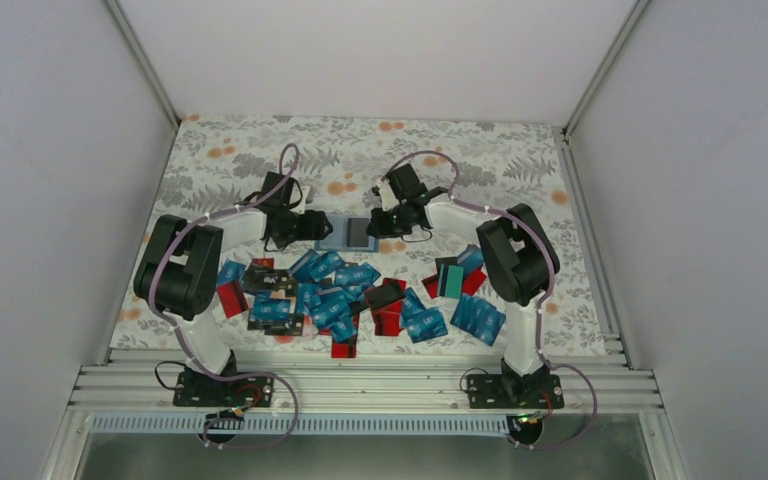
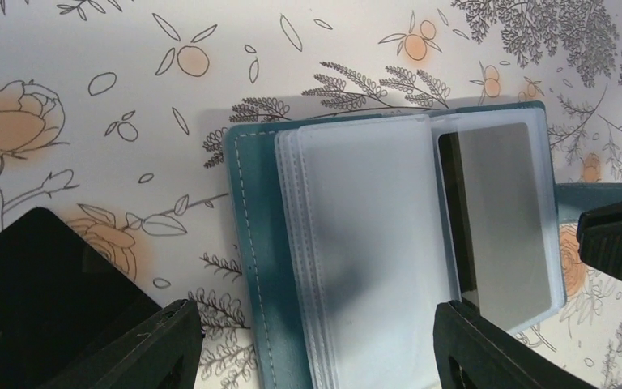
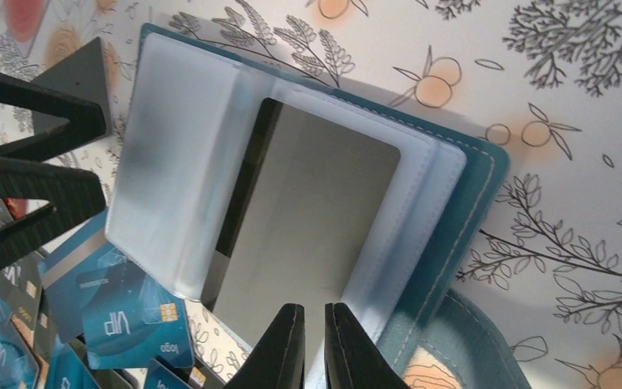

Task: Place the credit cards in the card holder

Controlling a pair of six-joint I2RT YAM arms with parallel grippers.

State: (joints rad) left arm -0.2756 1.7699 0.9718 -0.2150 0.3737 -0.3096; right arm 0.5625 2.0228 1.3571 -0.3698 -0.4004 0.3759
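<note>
The teal card holder (image 1: pixel 350 234) lies open at the back middle of the table, its clear sleeves fanned out (image 2: pixel 364 243). One sleeve holds a dark card (image 2: pixel 502 211) (image 3: pixel 308 211). My left gripper (image 1: pixel 322 228) (image 2: pixel 316 324) is open, its fingers standing either side of the holder's left half with its teal cover (image 2: pixel 255 243). My right gripper (image 1: pixel 378 226) (image 3: pixel 314 312) is shut, its tips at the near edge of the sleeved dark card, beside the teal cover (image 3: pixel 453 235). The loose credit cards (image 1: pixel 340 295) lie in a heap nearer the arm bases; blue ones (image 3: pixel 129 316) show beside the holder.
The heap holds blue, red and black cards, with a teal-green one (image 1: pixel 449 280) at its right end. The holder's teal strap (image 3: pixel 470 340) trails on the flowered cloth (image 1: pixel 500 160). A dark flat shape (image 2: pixel 32 292) lies left of the holder. White walls enclose the table.
</note>
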